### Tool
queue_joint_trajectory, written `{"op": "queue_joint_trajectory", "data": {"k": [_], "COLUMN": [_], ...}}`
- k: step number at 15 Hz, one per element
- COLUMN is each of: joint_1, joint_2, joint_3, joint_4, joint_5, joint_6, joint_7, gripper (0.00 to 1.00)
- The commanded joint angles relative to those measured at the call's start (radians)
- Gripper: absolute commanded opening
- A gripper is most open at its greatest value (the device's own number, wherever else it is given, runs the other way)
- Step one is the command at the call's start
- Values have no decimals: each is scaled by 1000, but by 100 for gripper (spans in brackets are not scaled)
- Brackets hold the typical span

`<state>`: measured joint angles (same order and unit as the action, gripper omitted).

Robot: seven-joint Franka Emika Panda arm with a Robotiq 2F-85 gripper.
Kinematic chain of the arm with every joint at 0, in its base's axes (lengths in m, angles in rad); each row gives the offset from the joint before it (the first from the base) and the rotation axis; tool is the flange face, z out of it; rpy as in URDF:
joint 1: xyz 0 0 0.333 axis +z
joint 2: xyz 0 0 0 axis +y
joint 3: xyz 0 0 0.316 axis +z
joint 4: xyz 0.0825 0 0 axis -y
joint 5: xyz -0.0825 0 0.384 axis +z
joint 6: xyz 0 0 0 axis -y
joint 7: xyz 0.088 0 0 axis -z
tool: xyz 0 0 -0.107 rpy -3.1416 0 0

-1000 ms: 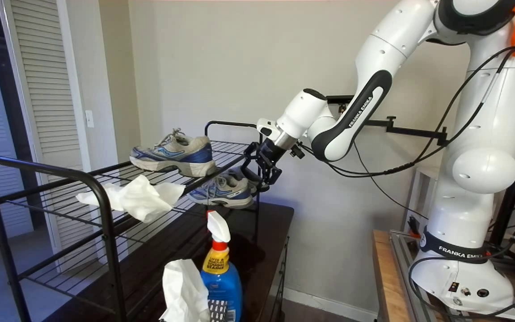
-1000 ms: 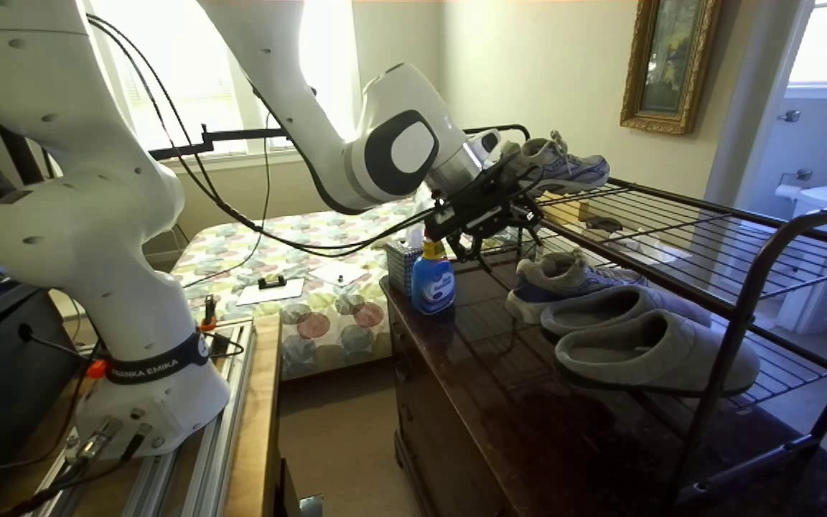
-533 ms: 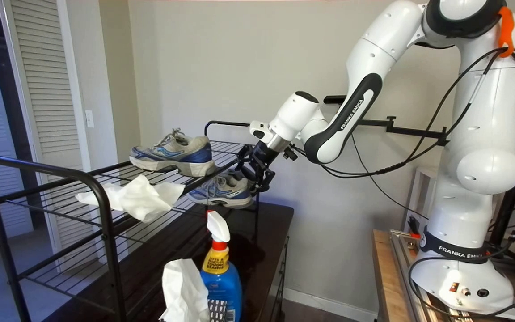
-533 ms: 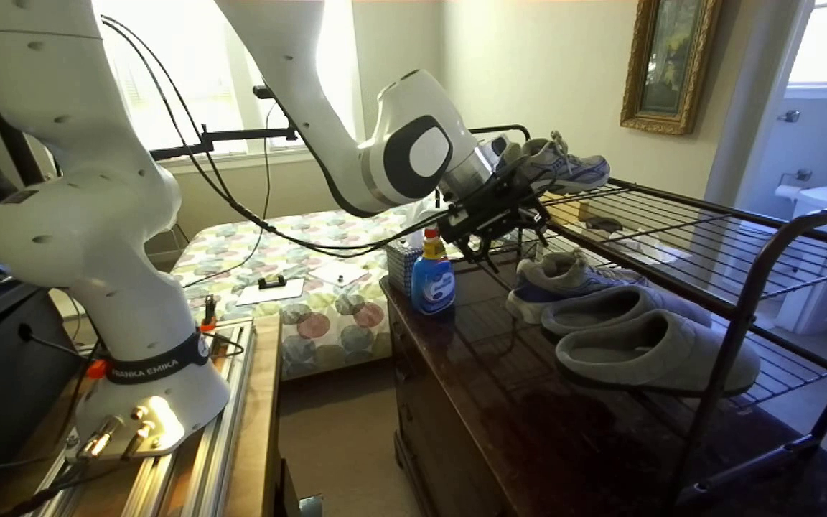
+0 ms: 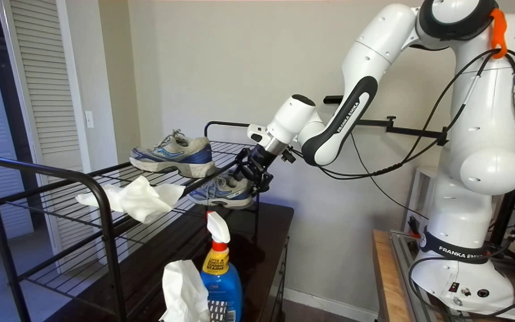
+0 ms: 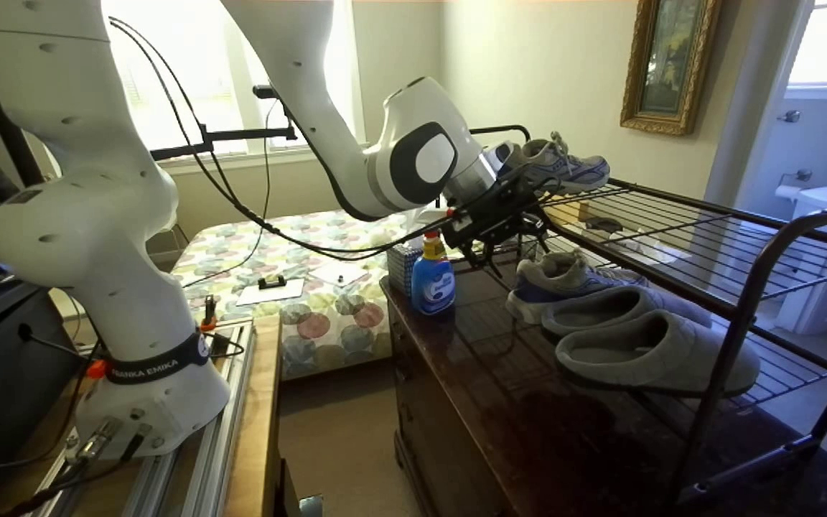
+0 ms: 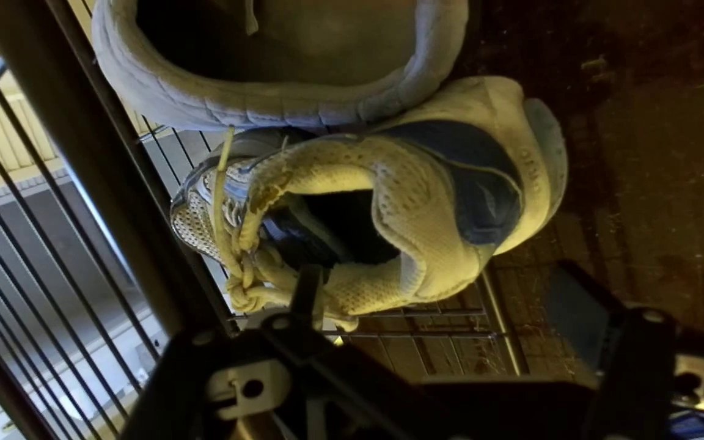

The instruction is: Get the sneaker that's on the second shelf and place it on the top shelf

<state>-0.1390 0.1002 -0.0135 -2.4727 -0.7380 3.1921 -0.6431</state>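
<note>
The sneaker, grey with blue patches and a whitish sole, sits on the second shelf [image 5: 61,253] in both exterior views [image 5: 221,192] [image 6: 553,278]. In the wrist view the sneaker [image 7: 431,201] lies with its heel to the right and its opening facing the camera. My gripper [image 7: 443,296] is open, its fingers wide apart at the sneaker's near side. The left finger overlaps the sneaker's collar beside the laces; I cannot tell if it touches. In both exterior views the gripper [image 5: 251,174] [image 6: 510,240] is at the heel end, beside the edge of the top shelf [image 5: 38,166].
A similar sneaker [image 5: 172,156] and crumpled tissue [image 5: 143,199] lie on the top shelf. Grey slippers [image 6: 657,352] stand beside the sneaker on the second shelf. A blue spray bottle [image 5: 221,286] and a tissue box [image 6: 403,266] stand on the dark dresser [image 6: 564,445]. The top rail [image 7: 101,171] is close left.
The arm has moved toward the rack and slightly down, bringing the gripper closer to the sneaker's heel end. The shoes have not moved.
</note>
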Motion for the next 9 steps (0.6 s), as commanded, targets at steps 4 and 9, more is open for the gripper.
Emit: {"op": "queue_joint_trajectory", "data": {"k": [4, 9], "joint_1": [-24, 1], "joint_2": [-11, -84], "joint_3": [26, -54], "joint_4": [-84, -147], "joint_5": [8, -59], "joint_6": [31, 45], "joint_7": [-59, -24], "gripper": [100, 100]}}
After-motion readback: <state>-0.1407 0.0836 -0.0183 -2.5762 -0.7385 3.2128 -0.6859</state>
